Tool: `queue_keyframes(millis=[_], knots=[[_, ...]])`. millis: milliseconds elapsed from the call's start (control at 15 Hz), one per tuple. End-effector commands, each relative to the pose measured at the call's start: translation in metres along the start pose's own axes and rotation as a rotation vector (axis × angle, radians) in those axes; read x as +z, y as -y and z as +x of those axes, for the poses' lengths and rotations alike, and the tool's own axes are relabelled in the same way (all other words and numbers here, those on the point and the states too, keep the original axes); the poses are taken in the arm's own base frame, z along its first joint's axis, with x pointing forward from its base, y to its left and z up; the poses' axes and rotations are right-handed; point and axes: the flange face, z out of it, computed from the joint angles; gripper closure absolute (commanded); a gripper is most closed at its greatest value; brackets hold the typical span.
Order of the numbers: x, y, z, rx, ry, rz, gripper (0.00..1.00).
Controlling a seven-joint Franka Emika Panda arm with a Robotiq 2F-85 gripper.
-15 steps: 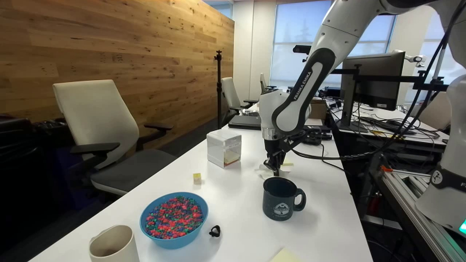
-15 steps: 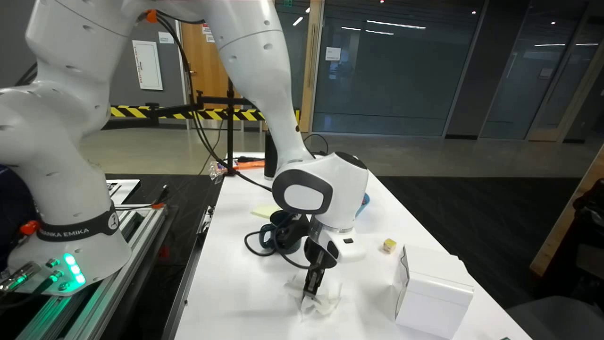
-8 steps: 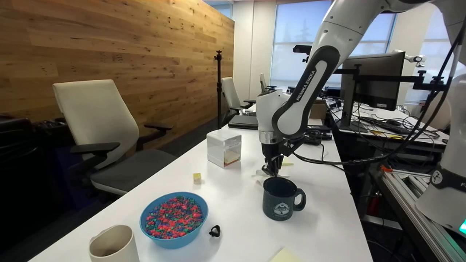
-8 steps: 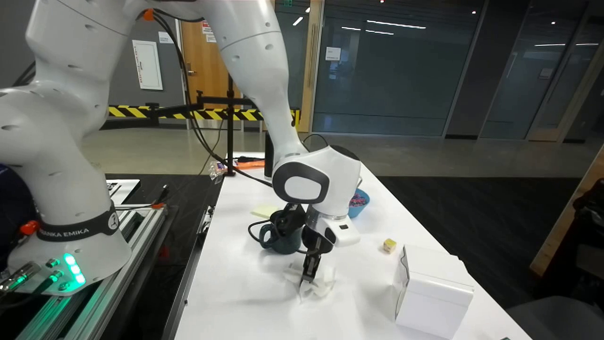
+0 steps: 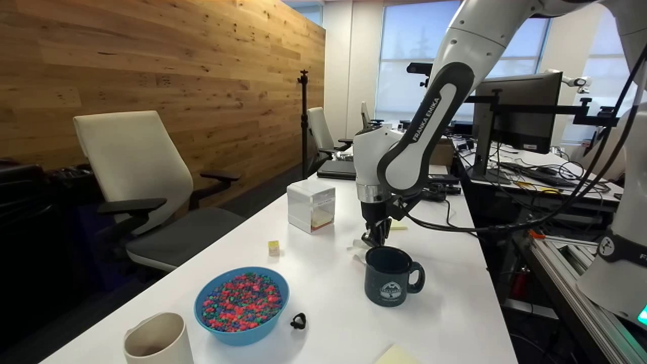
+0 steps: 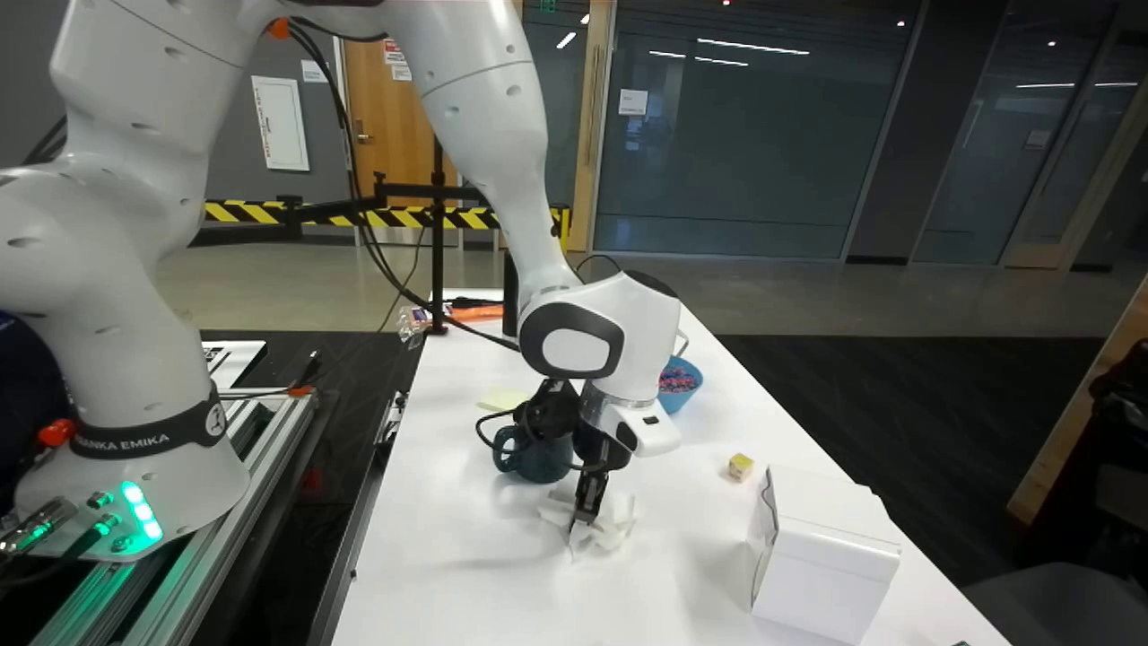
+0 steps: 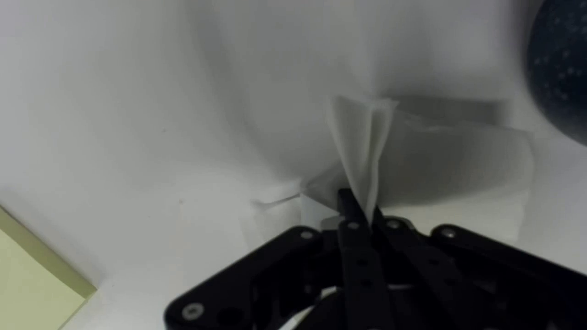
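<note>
In an exterior view, upright on a smooth white table (image 5: 328, 283): a dark mug (image 5: 378, 285), round-walled, printed with a pale logo (image 5: 390, 290); interior in shadow, contents too dark to make out. Left of the mug and nearer the camera, a round blue bowl (image 5: 247, 337) with smooth sides, filled with small lumpy bits (image 5: 242, 303) in red, blue and green. Also left of the mug, close beside the bowl, a small black curved piece (image 5: 298, 321). Farthest left of the mug, cut off by the view's bottom edge, a beige cup (image 5: 174, 349), shadowed within. Left of the mug and farther back, a small yellow block (image 5: 273, 247); beyond it, a box (image 5: 299, 207), partly clear, partly white, square-cornered, with a yellowish-orange layer (image 5: 322, 218) low inside.

Just behind the mug, the tissue (image 7: 458, 169): thin, white, soft-looking, creased, with wavy edges. Black, angular claw (image 7: 362, 206) pointing down, clenched on the tissue: one narrow fold pinched tight and sticking out from the claw, the rest splayed loosely around and below. In the wrist view, speckled wall of the mug near the tissue; on the tissue's side away from the mug, a straight-edged corner of pale yellow paper (image 7: 36, 275).
</note>
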Motion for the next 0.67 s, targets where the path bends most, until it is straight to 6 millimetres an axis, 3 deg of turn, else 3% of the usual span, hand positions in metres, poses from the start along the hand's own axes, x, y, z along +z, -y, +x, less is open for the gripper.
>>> queue_keyframes(millis=[0, 400, 600], knots=[[0.002, -0.026, 0.012, 0.063, 0.007, -0.009, 1.00], [-0.003, -0.099, 0.048, 0.269, -0.002, 0.002, 1.00], [-0.002, -0.113, 0.055, 0.305, 0.003, 0.001, 1.00]])
